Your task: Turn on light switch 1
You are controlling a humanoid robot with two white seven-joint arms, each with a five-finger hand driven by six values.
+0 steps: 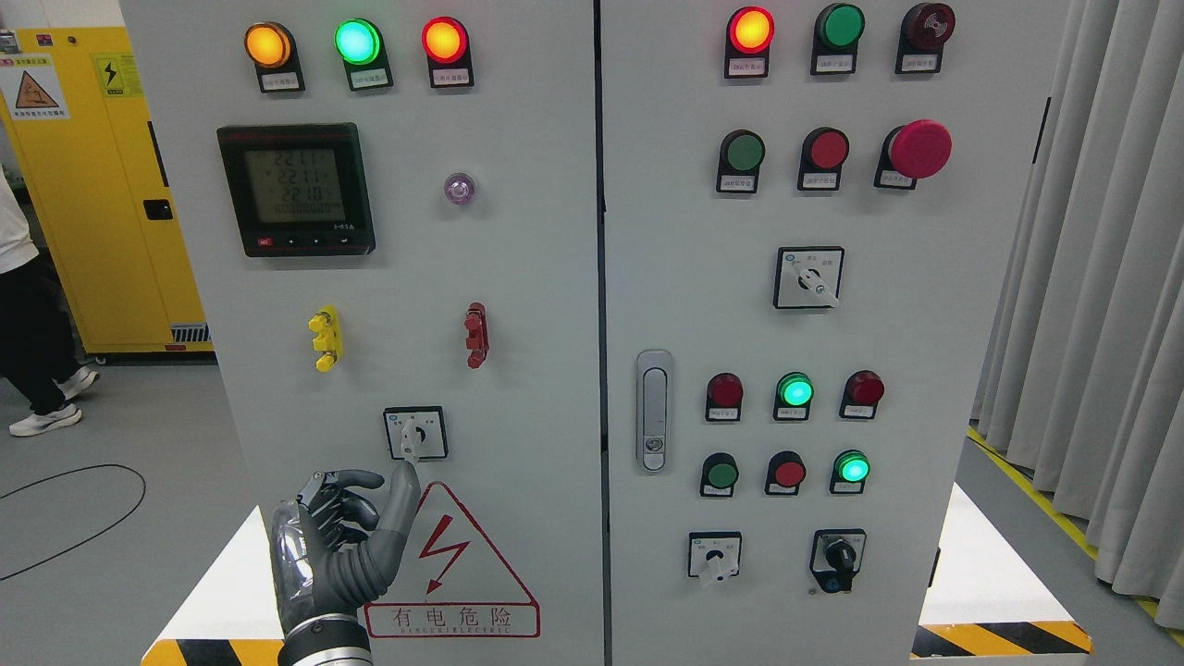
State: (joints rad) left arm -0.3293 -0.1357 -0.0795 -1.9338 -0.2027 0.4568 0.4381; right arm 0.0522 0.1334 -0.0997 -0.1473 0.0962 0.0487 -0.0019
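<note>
The rotary selector switch [415, 433] sits on a white square plate low on the left cabinet door, with its white handle pointing down. My left hand [370, 499] comes up from the bottom left, just below the switch. One digit [401, 504] sticks straight up and its tip touches the lower end of the handle. The other fingers [342, 490] are curled to the left and hold nothing. My right hand is out of view.
A red warning triangle sticker [458, 564] is right beside the hand. Yellow [326, 339] and red [476, 335] terminals, a meter [296, 189] and lit lamps are above. The right door [925, 277] carries the latch [654, 410], buttons and selectors. A person [28, 324] stands far left.
</note>
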